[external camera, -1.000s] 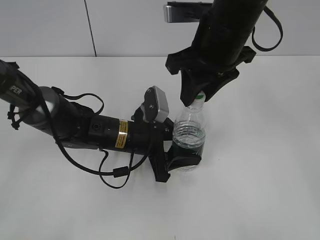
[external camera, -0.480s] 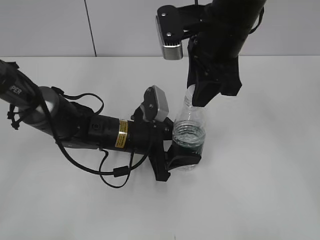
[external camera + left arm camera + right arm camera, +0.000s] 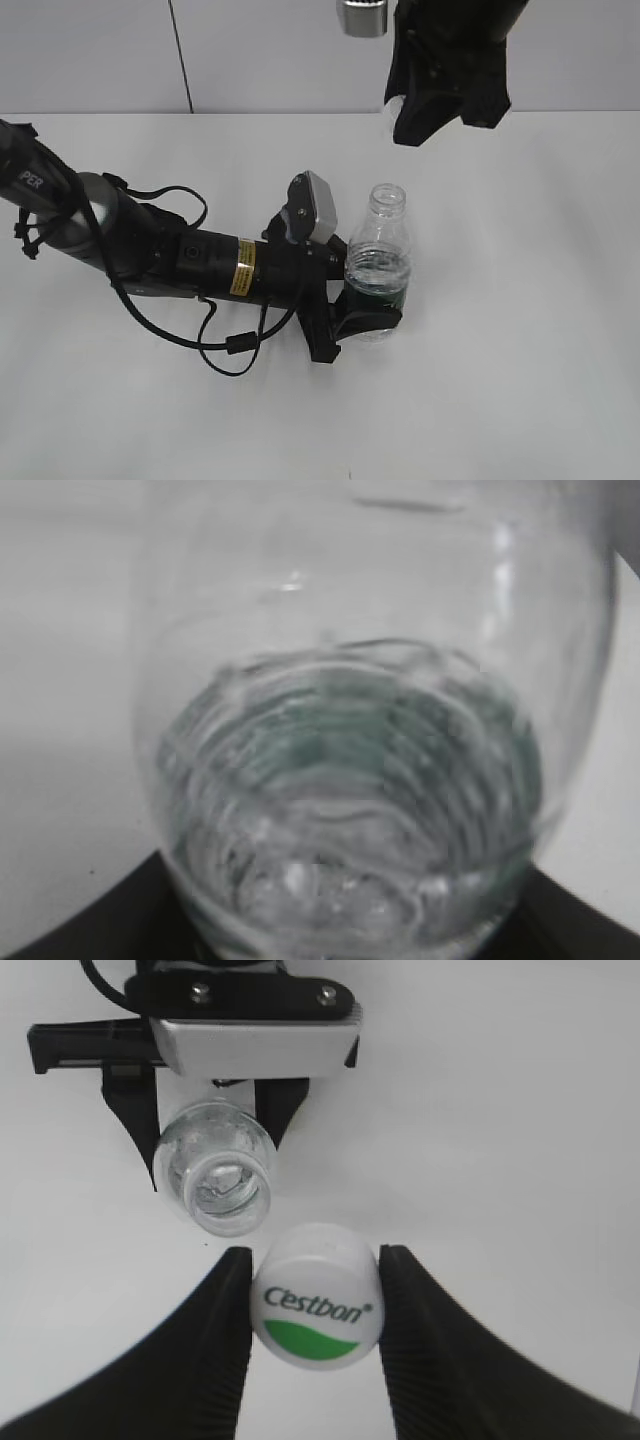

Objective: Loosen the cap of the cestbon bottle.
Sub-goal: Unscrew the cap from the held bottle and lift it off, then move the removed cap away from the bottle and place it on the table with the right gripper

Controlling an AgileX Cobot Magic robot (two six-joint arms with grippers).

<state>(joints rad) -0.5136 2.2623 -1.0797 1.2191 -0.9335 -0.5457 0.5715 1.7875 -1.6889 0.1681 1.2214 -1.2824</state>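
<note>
With the cap [image 3: 315, 1295] clamped in the right gripper [image 3: 315, 1305] above the left-gripped bottle [image 3: 379, 270], it should stay level.

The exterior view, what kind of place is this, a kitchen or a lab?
Likely a robot test bench, not a kitchen: a bare white table against plain grey wall panels, with only one water bottle and two black robot arms with exposed cables.

a lab: bare white table [image 3: 520, 350], plain grey wall [image 3: 90, 50].
</note>
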